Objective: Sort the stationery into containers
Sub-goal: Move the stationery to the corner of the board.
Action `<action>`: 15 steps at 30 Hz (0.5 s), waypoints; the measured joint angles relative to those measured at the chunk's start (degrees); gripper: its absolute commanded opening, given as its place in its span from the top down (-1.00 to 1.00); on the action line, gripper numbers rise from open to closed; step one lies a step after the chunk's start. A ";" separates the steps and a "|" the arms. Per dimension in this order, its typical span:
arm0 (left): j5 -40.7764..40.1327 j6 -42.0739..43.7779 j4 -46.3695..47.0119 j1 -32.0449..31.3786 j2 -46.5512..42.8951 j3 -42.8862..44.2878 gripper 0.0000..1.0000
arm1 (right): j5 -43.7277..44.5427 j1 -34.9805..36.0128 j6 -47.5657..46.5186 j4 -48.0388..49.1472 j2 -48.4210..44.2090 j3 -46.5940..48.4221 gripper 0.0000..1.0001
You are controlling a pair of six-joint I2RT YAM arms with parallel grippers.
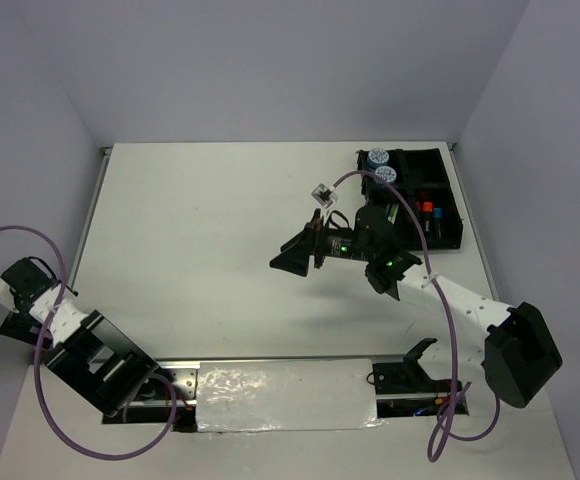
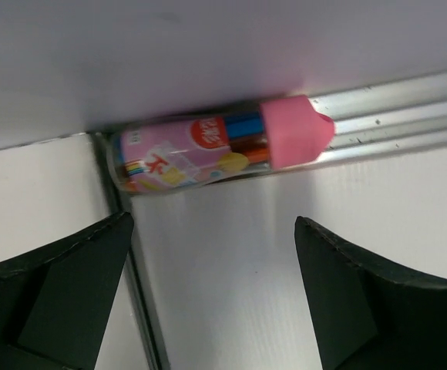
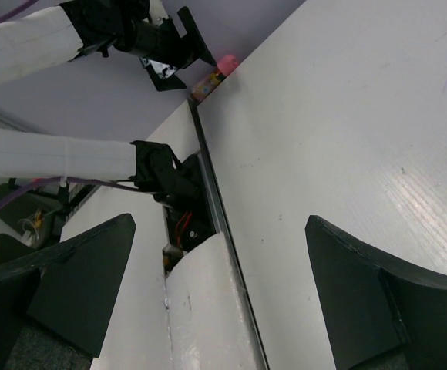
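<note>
Left gripper (image 2: 214, 231) hovers with its two black fingers (image 2: 62, 293) spread wide and nothing between them, aimed at the pink bottle (image 2: 208, 150). The bottle lies on its side on the table (image 1: 220, 220), pressed against a metal rail (image 2: 408, 116) at the foot of the wall. Its long axis runs along that rail, nearly level across the left wrist view and rising a little toward the right. The rounded pink cap points right and the flat base points left. The body is clear under a pink label (blue and orange pens show through it). From the right wrist view the same bottle sits small and far off at the table's edge, cap end uppermost in the picture, just beyond the left gripper.

The right gripper (image 1: 288, 252) is also wide open and holds nothing. It hangs over the middle of the table, jaws facing left, with a small pale object (image 1: 321, 193) just beyond it; what that is I cannot tell.

At the far right corner stands the black organiser tray (image 1: 452, 170). Two round blue-white tubs (image 1: 377, 158) sit in its far left compartment. Short highlighters (image 1: 426, 212) lie in a compartment further right, with one orange cap and one blue cap showing.
</note>
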 measured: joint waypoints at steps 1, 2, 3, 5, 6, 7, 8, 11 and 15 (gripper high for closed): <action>-1.03 -1.05 -0.52 0.02 -0.81 0.00 -0.99 | -0.17 -0.02 0.20 0.26 0.00 0.00 -0.99; -2.27 -1.81 -1.09 0.13 -1.46 0.04 -0.99 | -0.33 -0.11 0.31 0.48 0.00 0.00 -0.99; -3.93 -3.23 -1.79 0.22 -1.95 0.07 -0.99 | -0.46 -0.15 0.46 0.66 0.00 0.00 -0.99; -7.91 -7.45 -4.17 0.44 -2.29 0.15 -0.90 | -0.66 -0.46 0.63 0.74 0.00 -0.09 -1.00; -10.51 -10.80 -6.27 0.79 -2.29 0.31 -0.77 | -0.68 -0.66 0.66 0.81 -0.02 -0.20 -0.99; -12.96 -13.97 -8.92 1.33 -2.29 0.59 -0.76 | -0.70 -0.92 0.66 0.81 -0.02 -0.31 -0.99; -15.13 -16.79 -11.28 2.10 -2.40 0.63 -0.76 | -0.70 -1.20 0.66 0.79 -0.02 -0.42 -0.99; -20.06 -22.73 -16.17 3.98 -2.56 0.74 -0.82 | -0.74 -2.03 0.83 0.81 -0.24 -0.74 -1.00; -23.96 -29.14 -20.26 6.45 -2.56 1.66 -0.84 | -0.98 -2.40 1.11 1.14 -0.59 -1.20 -0.99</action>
